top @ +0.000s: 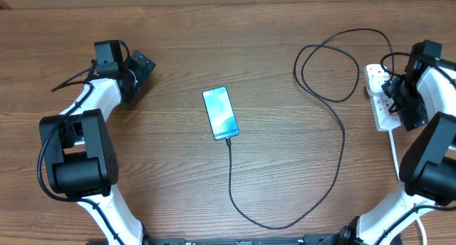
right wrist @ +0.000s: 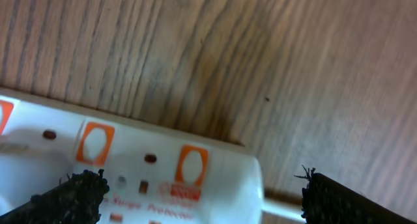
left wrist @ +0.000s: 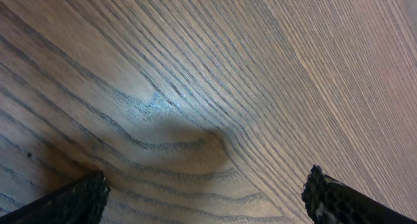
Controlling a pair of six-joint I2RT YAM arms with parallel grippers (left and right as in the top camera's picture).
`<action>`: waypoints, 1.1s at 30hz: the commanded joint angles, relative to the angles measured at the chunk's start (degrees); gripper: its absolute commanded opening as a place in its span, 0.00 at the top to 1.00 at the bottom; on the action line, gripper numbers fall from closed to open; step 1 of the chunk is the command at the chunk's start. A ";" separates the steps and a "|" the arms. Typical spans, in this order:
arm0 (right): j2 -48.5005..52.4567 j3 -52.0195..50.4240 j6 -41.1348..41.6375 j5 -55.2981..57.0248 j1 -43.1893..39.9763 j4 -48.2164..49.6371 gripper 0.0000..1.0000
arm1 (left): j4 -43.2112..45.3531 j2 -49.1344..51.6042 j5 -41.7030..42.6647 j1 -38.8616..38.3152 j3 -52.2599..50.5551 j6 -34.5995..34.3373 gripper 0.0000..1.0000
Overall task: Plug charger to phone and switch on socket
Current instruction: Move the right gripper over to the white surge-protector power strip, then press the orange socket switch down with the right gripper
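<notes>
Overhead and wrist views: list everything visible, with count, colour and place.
phone: one, light blue screen, table centre
charger: one, thin black cable, from phone's lower edge looping right to the socket
socket: one, white with orange-red switches, right edge
white cord: one, thick, trailing from the socket toward the near edge
table: one, brown wood
left gripper: black, open, over bare wood, upper left
right gripper: black, open, over the socket's end

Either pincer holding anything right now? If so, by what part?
Nothing is held. The left pincer is open over the table. The right pincer is open above the cord end of the socket, not gripping it.
</notes>
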 commanded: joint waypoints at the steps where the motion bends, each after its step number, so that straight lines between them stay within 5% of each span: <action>1: 2.16 0.50 -0.76 0.22 0.00 2.27 0.00 | -0.90 0.59 -1.86 0.00 -0.63 1.14 0.00; 15: 5.09 0.50 -0.70 2.25 -0.11 6.71 0.00 | -0.90 0.59 -1.86 0.00 -0.63 1.14 0.00; 23: 5.09 0.50 -7.02 -9.55 -0.11 9.31 0.00 | -0.90 0.59 -1.86 0.00 -0.63 1.14 0.00; 33: 5.09 0.50 -7.41 -9.94 -0.11 11.43 0.00 | -0.90 0.59 -1.86 0.00 -0.63 1.14 0.00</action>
